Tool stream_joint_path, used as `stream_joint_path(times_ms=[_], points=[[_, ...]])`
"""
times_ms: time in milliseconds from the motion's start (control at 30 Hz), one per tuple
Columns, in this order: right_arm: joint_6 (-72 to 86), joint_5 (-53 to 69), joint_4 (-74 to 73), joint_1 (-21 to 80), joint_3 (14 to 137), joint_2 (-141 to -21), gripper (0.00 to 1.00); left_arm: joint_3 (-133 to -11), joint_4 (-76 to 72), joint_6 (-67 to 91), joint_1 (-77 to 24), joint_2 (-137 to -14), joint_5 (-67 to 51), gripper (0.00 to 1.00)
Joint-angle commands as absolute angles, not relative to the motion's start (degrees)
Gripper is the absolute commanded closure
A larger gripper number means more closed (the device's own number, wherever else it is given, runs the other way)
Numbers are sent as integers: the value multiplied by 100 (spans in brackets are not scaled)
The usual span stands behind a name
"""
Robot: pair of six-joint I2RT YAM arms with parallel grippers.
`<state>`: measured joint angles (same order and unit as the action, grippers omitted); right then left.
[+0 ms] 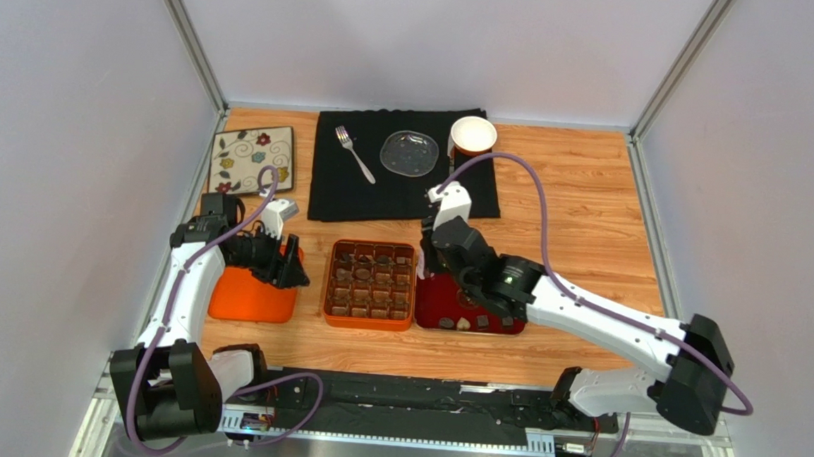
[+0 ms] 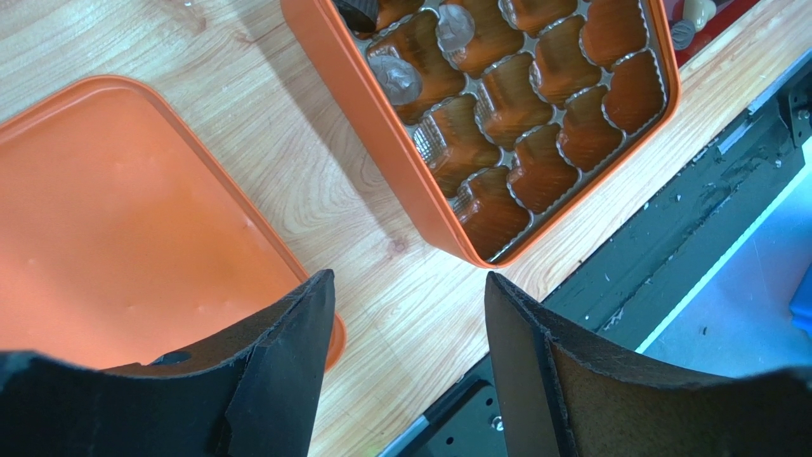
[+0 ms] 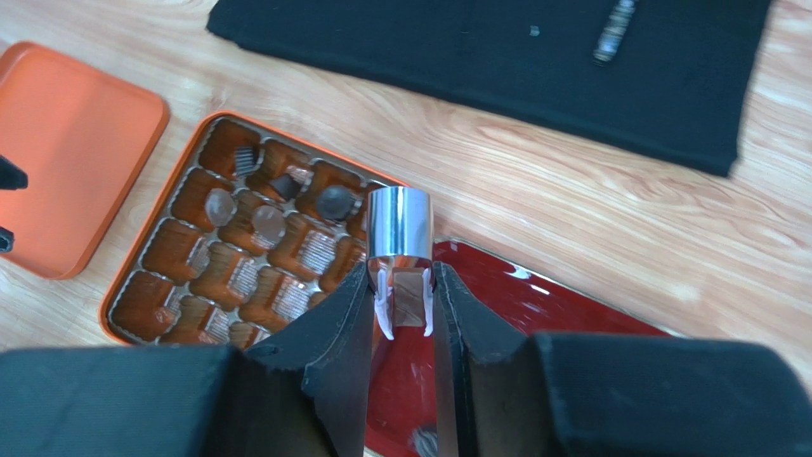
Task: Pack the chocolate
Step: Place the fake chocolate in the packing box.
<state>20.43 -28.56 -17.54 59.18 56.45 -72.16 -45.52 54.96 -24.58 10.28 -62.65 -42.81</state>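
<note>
The orange box (image 1: 371, 285) has a dark grid of compartments; a few chocolate pieces (image 3: 334, 202) sit in its far rows, also seen in the left wrist view (image 2: 395, 78). A dark red plate (image 1: 449, 305) to its right holds a few loose chocolate pieces (image 1: 464, 323). My right gripper (image 3: 405, 274) is shut on silver tongs (image 3: 400, 224), whose white tips pinch a square brown chocolate (image 3: 408, 300) over the plate's left edge beside the box. My left gripper (image 2: 410, 281) is open and empty, above the wood between the orange lid (image 2: 114, 219) and the box (image 2: 381, 143).
A black cloth (image 1: 405, 165) at the back carries a fork (image 1: 353, 152), a clear glass dish (image 1: 410, 152) and a cup (image 1: 473, 137). A floral tile (image 1: 252, 159) lies at the back left. The black rail (image 2: 667, 190) runs along the table's near edge.
</note>
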Motion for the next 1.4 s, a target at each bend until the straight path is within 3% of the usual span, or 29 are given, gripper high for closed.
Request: stream_joint_path(times_ms=[0, 600, 1367], points=[[1784, -2611, -1029, 6064, 6283, -7698, 79, -4790, 5528, -2584, 1081, -6135, -4394, 33], [1784, -2232, -659, 6223, 6899, -8789, 79, -4799, 5537, -2619, 1107, -6117, -4421, 33], [1863, -2347, -633, 6249, 6838, -8798, 68, -4781, 5599, -2716, 1186, -6082, -4430, 33]])
